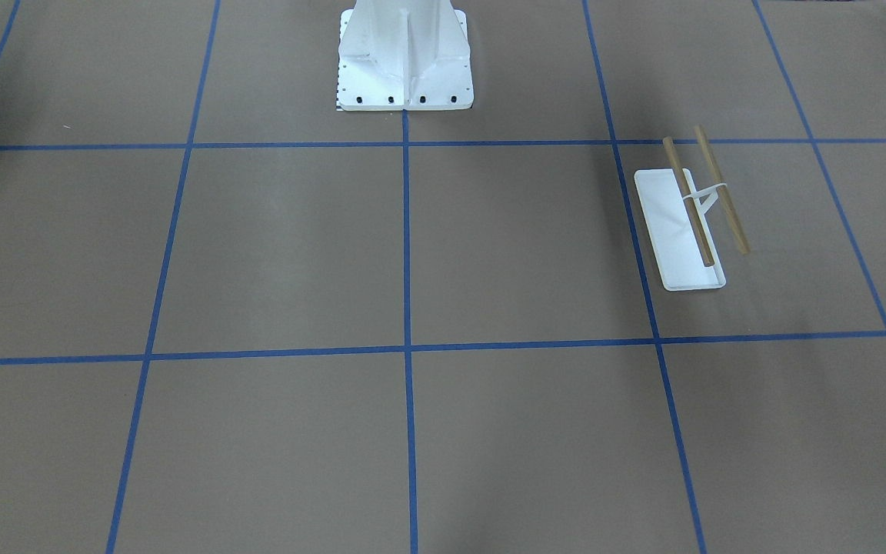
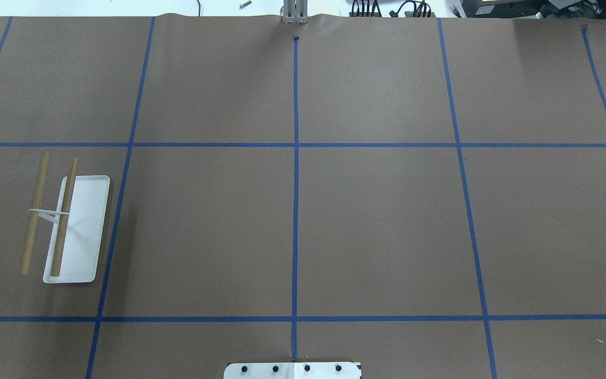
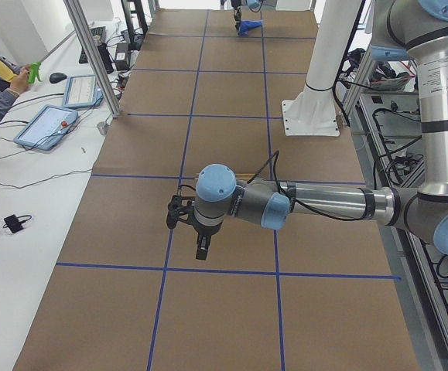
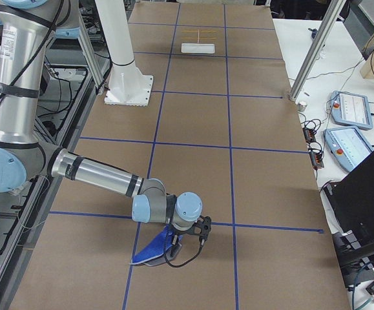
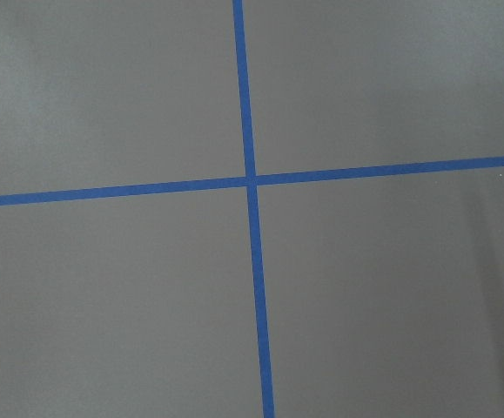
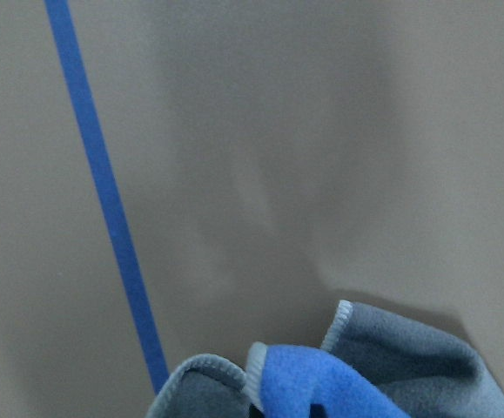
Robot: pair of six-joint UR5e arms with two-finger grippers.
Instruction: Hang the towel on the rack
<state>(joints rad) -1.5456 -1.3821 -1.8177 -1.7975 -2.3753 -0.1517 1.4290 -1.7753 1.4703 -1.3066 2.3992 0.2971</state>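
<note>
The rack (image 1: 674,231) has a flat white base tray and two tan dowel bars; it stands on the table on my left side, and shows in the overhead view (image 2: 79,231) and far off in the right exterior view (image 4: 197,39). The towel (image 4: 153,250), blue with a grey back, lies bunched under my right gripper (image 4: 185,240), partly lifted off the table. Its folded edge shows in the right wrist view (image 6: 321,383). The gripper is closing on it. My left gripper (image 3: 195,236) hovers over bare table; I cannot tell whether it is open or closed.
The white bolted pedestal (image 1: 404,61) stands at the robot's edge of the table, mid-width. Brown paper with blue tape grid lines (image 5: 250,181) covers the table. Tablets and cables (image 4: 348,106) lie along the operators' side, next to metal posts.
</note>
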